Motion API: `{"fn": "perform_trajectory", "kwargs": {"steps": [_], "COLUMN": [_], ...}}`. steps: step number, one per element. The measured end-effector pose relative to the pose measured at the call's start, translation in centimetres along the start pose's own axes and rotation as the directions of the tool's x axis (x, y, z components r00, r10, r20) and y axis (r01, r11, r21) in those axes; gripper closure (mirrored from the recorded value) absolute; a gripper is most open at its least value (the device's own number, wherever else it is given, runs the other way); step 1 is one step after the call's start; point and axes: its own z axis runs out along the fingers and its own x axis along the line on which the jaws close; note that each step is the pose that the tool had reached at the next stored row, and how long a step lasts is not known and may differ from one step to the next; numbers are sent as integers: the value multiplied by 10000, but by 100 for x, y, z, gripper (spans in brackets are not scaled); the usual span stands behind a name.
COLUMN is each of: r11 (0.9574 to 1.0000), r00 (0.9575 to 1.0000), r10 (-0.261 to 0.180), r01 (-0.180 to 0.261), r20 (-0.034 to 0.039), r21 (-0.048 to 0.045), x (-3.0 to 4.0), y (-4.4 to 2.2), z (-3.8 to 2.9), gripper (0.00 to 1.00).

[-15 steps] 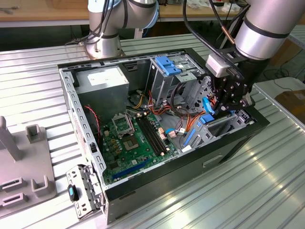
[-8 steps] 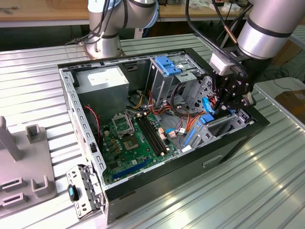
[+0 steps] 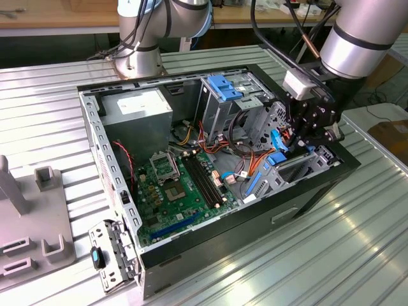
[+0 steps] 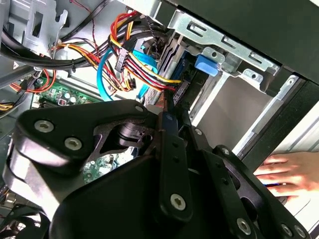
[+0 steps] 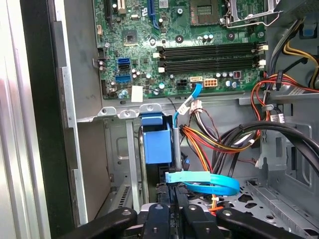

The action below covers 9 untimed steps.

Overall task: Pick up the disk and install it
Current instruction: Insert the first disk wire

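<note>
- Exterior view: one open computer case [image 3: 210,248] lies on its side on the ribbed metal table [image 3: 331,255], with the green motherboard [image 3: 182,185] in the middle of the frame.
- One silver arm [image 3: 363,38] enters from the upper right corner and bends down into the right end of the case. Its black end effector [image 3: 301,143] points downward at centre right.
- The one disk [image 3: 280,160] sits directly under the end effector, standing on edge in the bay at the case's right end. Its blue carrier rail shows, and its long axis slants from lower left to upper right in the frame.
- One grey box with a white sticker [image 3: 137,111] lies at the upper left of the case. One blue latch [image 3: 223,86] tops the upright cage at upper centre, and one grey fixture [image 3: 32,217] stands at the left edge.
- Second wrist view: the end effector [image 4: 174,107] fills the lower half, its two fingers [image 4: 172,149] drawn together to a narrow tip at frame centre. Whether they pinch part of the disk cannot be told.
- A bundle of red, yellow and black wires [image 4: 134,55] crosses the upper left. One person's hand [image 4: 289,172] rests at the lower right edge, outside the case wall.
- First wrist view: the end effector [image 5: 175,209] is at bottom centre, tips close together.
- The disk [image 5: 157,144] is just above it at frame centre, seen edge-on, its blue carrier running up and down the frame.
- One flat blue cable [image 5: 204,181] curls right of the tips, and the motherboard [image 5: 189,50] spans the top.
</note>
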Motion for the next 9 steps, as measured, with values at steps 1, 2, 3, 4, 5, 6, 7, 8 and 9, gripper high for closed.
{"fn": "perform_trajectory", "kwargs": {"steps": [1, 2, 3, 4, 5, 6, 7, 8, 9], "r11": [10000, 10000, 10000, 10000, 10000, 10000, 10000, 10000, 10000], "r00": [10000, 10000, 10000, 10000, 10000, 10000, 10000, 10000, 10000], "r10": [0, 0, 0, 0, 0, 0, 0, -1, -1], "r01": [0, 0, 0, 0, 0, 0, 0, 1, 1], "r20": [-1, -1, 1, 1, -1, -1, -1, -3, -4], "r21": [0, 0, 0, 0, 0, 0, 0, 0, 0], "x": [0, 1, 4, 5, 7, 8, 9, 10, 10], "y": [-3, -5, -8, -10, -12, -13, -13, -13, -13], "z": [0, 0, 2, 4, 5, 7, 8, 9, 11], "gripper": [84, 84, 84, 84, 84, 84, 84, 84, 84]}}
